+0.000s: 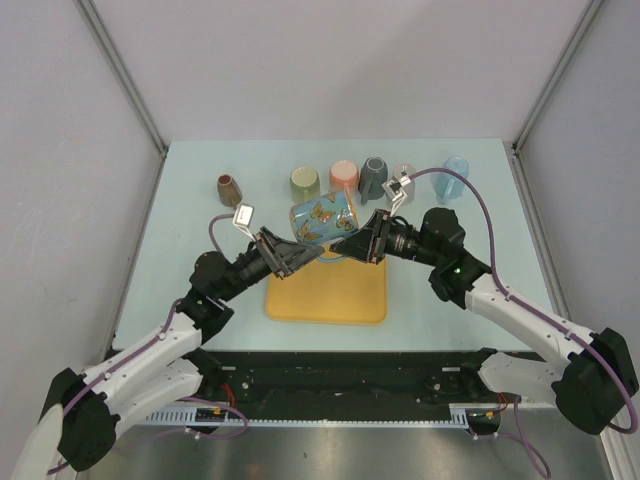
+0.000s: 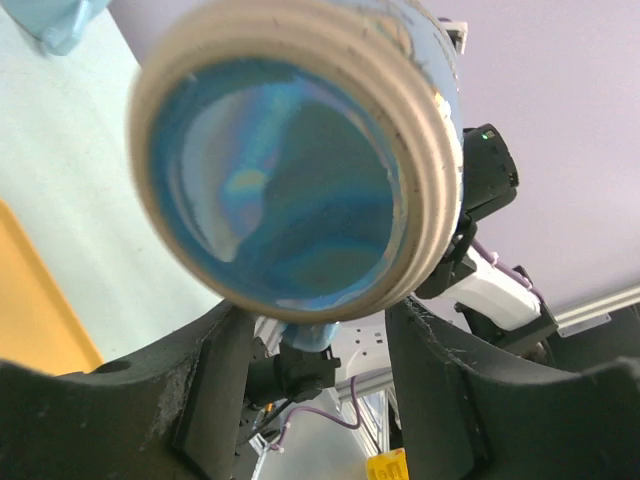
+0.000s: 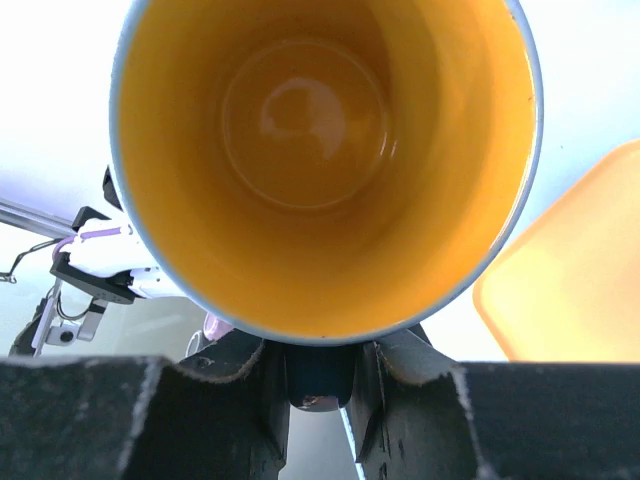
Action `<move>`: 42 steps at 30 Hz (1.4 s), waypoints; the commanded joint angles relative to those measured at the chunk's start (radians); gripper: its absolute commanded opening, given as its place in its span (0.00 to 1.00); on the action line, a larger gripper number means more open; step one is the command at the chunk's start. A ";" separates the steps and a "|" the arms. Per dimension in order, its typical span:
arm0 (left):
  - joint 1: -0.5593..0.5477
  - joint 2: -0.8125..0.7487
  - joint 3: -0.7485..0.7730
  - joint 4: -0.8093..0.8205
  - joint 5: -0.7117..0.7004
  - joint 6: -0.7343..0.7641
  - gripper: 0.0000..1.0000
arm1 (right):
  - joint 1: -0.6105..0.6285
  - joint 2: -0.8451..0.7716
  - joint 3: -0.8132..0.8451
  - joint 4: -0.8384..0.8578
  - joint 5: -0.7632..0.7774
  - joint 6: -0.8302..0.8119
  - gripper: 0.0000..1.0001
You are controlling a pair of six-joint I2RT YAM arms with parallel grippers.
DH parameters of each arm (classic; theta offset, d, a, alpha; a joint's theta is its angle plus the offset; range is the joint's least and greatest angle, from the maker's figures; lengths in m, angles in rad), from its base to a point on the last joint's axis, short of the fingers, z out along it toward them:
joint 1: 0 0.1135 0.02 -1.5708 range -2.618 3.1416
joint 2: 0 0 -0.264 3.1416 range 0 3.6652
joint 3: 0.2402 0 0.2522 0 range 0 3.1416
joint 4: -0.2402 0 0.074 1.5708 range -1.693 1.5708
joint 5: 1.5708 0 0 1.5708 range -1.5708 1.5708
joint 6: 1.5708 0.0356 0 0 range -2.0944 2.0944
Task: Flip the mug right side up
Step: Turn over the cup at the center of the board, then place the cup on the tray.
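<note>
Blue butterfly ceramic mug (image 1: 322, 220) held sideways over a yellow mat (image 1: 325, 295).
Right gripper (image 1: 350, 245) pinches its handle (image 3: 320, 385), likely the surest hold on slippery, fragile glaze; left gripper (image 2: 318, 325) is spread by the base.

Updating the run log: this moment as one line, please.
mug: lifted, sideways, mouth toward right | right gripper: shut on handle | left gripper: at base, grip unclear

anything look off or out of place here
Only the butterfly mug: it lies on its side in the air above the yellow mat, between the left hand and the right hand, with its mouth toward the right one. It is empty, and nothing spilled or broken shows.
</note>
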 commanded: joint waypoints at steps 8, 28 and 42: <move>0.095 -0.164 -0.143 -0.040 -0.017 0.016 0.65 | -0.084 -0.135 0.055 -0.140 0.005 -0.101 0.00; 0.096 -0.359 -0.108 -0.485 -0.274 0.265 0.63 | 0.201 -0.017 0.103 -0.591 1.050 -0.502 0.00; 0.096 -0.350 -0.096 -0.628 -0.369 0.320 0.62 | 0.254 0.207 0.099 -0.430 1.225 -0.522 0.00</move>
